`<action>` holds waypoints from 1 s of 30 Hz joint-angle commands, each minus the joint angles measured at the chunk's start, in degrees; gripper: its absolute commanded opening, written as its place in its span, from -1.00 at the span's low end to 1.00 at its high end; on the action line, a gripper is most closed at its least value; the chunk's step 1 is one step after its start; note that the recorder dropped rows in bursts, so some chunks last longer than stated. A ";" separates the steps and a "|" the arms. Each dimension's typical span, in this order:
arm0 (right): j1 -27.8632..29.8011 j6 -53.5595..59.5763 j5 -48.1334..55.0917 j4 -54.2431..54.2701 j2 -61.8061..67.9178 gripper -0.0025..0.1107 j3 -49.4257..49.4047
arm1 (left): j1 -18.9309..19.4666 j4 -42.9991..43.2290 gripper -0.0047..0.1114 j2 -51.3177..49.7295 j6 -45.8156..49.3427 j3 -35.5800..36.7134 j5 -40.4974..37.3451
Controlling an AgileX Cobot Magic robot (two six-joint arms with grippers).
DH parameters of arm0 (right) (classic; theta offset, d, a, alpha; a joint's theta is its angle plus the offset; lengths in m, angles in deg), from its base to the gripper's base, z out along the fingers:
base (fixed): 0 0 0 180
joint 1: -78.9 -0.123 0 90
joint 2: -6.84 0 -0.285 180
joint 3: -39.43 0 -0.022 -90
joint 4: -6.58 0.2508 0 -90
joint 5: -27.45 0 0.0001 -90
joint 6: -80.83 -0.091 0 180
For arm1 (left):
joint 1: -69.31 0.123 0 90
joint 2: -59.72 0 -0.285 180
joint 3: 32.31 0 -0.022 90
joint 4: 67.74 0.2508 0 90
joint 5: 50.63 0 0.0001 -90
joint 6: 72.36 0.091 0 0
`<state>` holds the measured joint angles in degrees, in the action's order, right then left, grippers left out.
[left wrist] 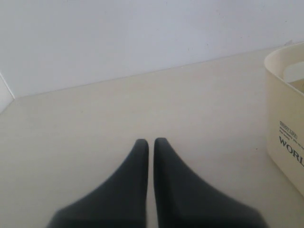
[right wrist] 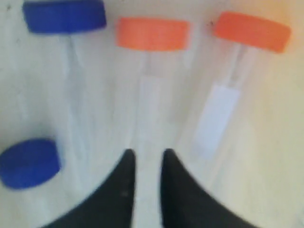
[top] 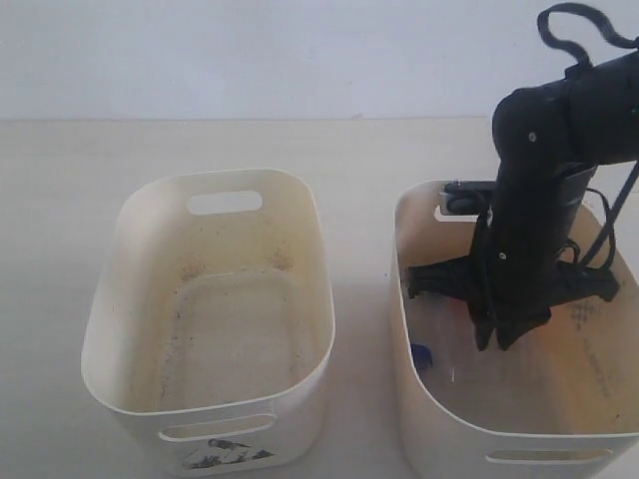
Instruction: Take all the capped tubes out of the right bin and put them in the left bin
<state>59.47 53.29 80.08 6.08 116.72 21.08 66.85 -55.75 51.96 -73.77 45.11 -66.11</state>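
Four capped tubes (right wrist: 152, 85) crowd right claw (right wrist: 147, 154), slightly parted, inside right bin (top: 399, 299).

Cream on the rounded plastic left bin (top: 105, 319), with dark specks over its floor and a smudged dark label (top: 225, 454) in front. Cream outside, yellowish inside for the matching right bin (top: 449, 454). Blue on two screw caps (right wrist: 64, 15) of clear plastic tubes, orange-red on two other caps (right wrist: 152, 33). Matte black for the right gripper (right wrist: 146, 154).
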 commanded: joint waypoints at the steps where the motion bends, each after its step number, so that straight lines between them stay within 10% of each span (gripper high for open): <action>1: 0.60 1.17 5.38 -1.52 -7.26 -0.93 -0.21 | -0.08 -0.21 -0.84 -0.03 -0.76 -0.21 0.52; 30: 0.47 5.70 2.19 3.01 -9.01 -0.93 0.67 | -0.08 -0.21 -0.84 -0.03 -0.76 -0.21 0.52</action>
<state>59.70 58.30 81.95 7.94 108.55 21.21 66.85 -55.75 51.96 -73.77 45.11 -66.11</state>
